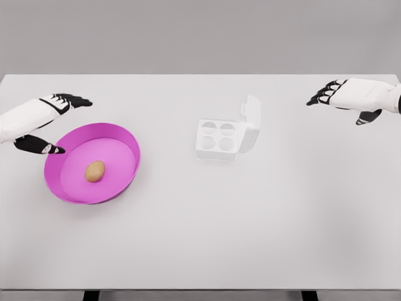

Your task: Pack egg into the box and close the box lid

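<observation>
1. Here, a white table [200, 238] is seen filling most of the head view, with a grey wall behind its far edge.
2. A round magenta bowl [119, 135] is placed on the left part of the table, its rim raised and its inside shallow.
3. A white egg box [227, 136] is set near the middle of the table, well apart from the bowl to its right. Its lid is swung open and stands tilted up on the right side; four round cups are shown in the tray, and none of them is filled.
4. The left hand [49, 122] is held at the left edge, just beside the bowl's far left rim; its black fingers are spread and relaxed, and nothing is grasped.
5. The right hand [348, 97] is held at the far right, well apart from the box; its fingers are likewise extended and loose, with nothing gripped.
6. A brown egg [95, 171] is lying inside the bowl, near its middle, untouched by either hand.
</observation>
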Motion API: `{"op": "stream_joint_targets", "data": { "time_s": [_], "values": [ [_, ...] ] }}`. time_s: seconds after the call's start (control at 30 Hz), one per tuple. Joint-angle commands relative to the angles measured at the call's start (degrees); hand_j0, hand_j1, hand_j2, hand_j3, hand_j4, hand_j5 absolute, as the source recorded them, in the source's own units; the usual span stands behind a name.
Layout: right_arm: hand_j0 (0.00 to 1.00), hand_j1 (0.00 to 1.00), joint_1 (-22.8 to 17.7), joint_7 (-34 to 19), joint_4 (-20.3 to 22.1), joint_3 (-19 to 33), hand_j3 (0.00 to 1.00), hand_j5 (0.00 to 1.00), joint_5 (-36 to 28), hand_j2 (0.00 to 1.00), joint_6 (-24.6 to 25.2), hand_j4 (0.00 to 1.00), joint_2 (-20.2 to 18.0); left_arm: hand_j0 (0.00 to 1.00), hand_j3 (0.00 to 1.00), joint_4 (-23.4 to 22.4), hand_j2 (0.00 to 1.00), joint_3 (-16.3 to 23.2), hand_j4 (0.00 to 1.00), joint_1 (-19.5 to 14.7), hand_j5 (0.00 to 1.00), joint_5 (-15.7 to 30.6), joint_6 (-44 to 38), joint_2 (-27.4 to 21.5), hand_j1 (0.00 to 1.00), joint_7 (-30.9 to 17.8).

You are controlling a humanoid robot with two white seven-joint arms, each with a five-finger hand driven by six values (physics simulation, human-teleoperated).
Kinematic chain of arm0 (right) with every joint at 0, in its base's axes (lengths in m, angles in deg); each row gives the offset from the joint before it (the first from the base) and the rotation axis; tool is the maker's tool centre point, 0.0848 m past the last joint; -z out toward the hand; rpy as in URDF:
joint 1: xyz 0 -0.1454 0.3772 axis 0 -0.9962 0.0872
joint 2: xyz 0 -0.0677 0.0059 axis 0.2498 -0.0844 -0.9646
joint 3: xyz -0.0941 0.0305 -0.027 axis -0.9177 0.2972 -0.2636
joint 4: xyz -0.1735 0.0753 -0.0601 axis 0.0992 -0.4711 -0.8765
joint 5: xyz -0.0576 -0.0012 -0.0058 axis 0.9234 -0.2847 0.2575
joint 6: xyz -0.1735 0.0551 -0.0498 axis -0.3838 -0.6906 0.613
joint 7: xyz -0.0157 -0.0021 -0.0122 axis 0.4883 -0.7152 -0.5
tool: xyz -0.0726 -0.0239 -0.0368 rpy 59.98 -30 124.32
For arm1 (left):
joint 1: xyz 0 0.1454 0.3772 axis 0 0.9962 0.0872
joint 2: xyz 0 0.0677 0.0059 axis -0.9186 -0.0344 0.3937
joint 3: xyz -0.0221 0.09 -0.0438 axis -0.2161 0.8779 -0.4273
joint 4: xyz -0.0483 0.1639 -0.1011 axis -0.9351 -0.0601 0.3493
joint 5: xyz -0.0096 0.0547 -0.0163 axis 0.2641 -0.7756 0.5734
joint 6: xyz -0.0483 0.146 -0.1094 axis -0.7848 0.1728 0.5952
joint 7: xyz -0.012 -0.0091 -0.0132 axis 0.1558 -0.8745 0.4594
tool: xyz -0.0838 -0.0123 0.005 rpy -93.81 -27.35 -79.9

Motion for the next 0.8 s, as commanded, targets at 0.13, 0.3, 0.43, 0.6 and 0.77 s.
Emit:
{"op": "stream_joint_targets", "data": {
  "time_s": [0.13,0.3,0.43,0.6,0.77],
  "values": [
    [1.0,1.0,0.8,-0.6,-0.1,0.1,1.0,1.0,-0.2,1.0,0.1,1.0,0.0,1.0,1.0,0.0,1.0,0.0,1.0,0.0,1.0,0.4,-0.1,-0.1,1.0,-0.6],
    [1.0,1.0,1.3,-0.5,-0.1,0.6,1.0,1.0,-0.3,1.0,0.1,1.0,-0.1,1.0,1.0,1.1,1.0,-0.2,1.0,-0.3,1.0,0.5,-0.1,-0.9,1.0,-6.7],
    [1.0,1.0,1.7,-0.5,0.0,0.6,1.0,1.0,-0.8,1.0,0.1,1.0,-0.1,1.0,1.0,1.8,1.0,-0.3,1.0,-0.6,1.0,0.5,-0.1,-1.0,1.0,-11.8],
    [1.0,1.0,1.6,-0.2,1.2,0.6,1.0,1.0,-0.6,1.0,0.1,1.0,-0.2,1.0,1.0,3.3,1.0,-0.4,1.0,-0.7,1.0,0.5,-0.1,-0.9,1.0,-11.8],
    [1.0,1.0,1.8,-0.2,1.1,0.6,1.0,1.0,-0.5,1.0,0.1,1.0,-0.3,0.98,0.98,4.4,0.98,-0.5,0.98,-1.1,0.98,0.5,-0.1,-0.8,0.98,-11.8]
  ]
}}
